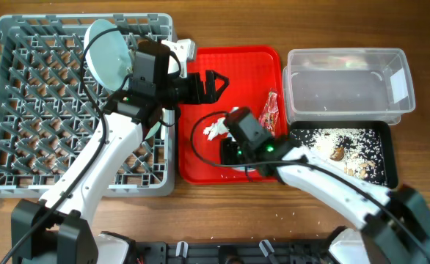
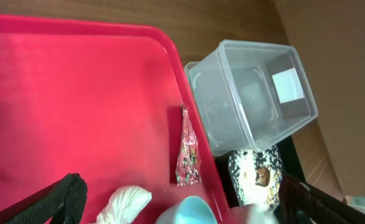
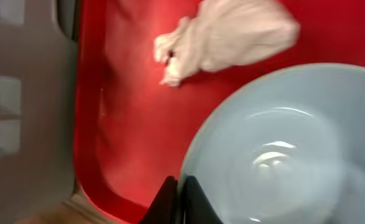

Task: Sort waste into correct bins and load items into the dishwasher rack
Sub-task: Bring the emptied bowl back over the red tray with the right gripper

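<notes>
Overhead view: the left gripper (image 1: 216,84) hangs wide open over the red tray (image 1: 252,66), holding nothing. The pale blue plate (image 1: 106,57) stands in the grey rack (image 1: 24,110).

Left wrist view: the red wrapper (image 2: 187,149) lies on the tray, near the clear tub (image 2: 251,93).

Right wrist view: the right gripper (image 3: 180,199) pinches the rim of the pale blue bowl (image 3: 282,149), near the white tissue (image 3: 232,40).

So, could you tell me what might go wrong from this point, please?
1. The right gripper seems to pinch the bowl only at its rim, so it may tilt or slip when lifted.
2. The left gripper hangs open over the red tray, between the bowl and the rack; the arms could collide on the way there.
3. The tissue lies close to the bowl and might get dragged along.
</notes>
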Controlling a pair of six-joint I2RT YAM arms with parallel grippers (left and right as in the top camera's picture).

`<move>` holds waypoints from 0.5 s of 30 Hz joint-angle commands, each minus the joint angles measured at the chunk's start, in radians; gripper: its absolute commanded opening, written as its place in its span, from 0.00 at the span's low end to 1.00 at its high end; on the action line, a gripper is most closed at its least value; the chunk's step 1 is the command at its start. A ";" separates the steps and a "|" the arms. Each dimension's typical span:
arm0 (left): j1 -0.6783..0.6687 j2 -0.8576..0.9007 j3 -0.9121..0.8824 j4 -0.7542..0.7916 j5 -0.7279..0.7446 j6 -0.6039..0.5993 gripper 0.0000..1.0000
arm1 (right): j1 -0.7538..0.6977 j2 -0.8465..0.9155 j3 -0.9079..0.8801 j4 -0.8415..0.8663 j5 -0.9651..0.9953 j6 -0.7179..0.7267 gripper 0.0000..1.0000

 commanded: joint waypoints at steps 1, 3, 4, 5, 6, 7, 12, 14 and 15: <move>-0.001 -0.016 -0.001 0.003 0.011 -0.010 1.00 | 0.001 0.023 0.014 0.015 -0.068 -0.021 0.04; -0.001 -0.016 -0.001 0.003 0.011 -0.010 1.00 | 0.000 -0.077 0.014 -0.013 0.036 -0.023 0.04; -0.001 -0.016 -0.001 0.003 0.011 -0.010 1.00 | 0.000 -0.174 0.014 -0.027 0.073 -0.053 0.04; -0.001 -0.016 -0.001 0.003 0.011 -0.010 1.00 | 0.000 -0.251 0.014 -0.037 0.072 -0.092 0.04; -0.001 -0.016 -0.001 0.003 0.011 -0.009 1.00 | -0.001 -0.353 0.014 -0.061 0.079 -0.112 0.04; -0.001 -0.016 -0.001 0.003 0.011 -0.009 1.00 | -0.009 -0.453 0.014 -0.085 0.117 -0.081 0.04; -0.001 -0.016 -0.001 0.003 0.011 -0.010 1.00 | -0.368 -0.894 0.014 -0.344 0.231 0.240 0.04; -0.001 -0.016 -0.001 0.003 0.011 -0.009 1.00 | -0.565 -0.975 0.014 -0.402 0.102 0.198 0.04; -0.001 -0.016 -0.001 0.003 0.011 -0.010 1.00 | -0.656 -0.990 0.014 -0.399 0.015 0.130 0.04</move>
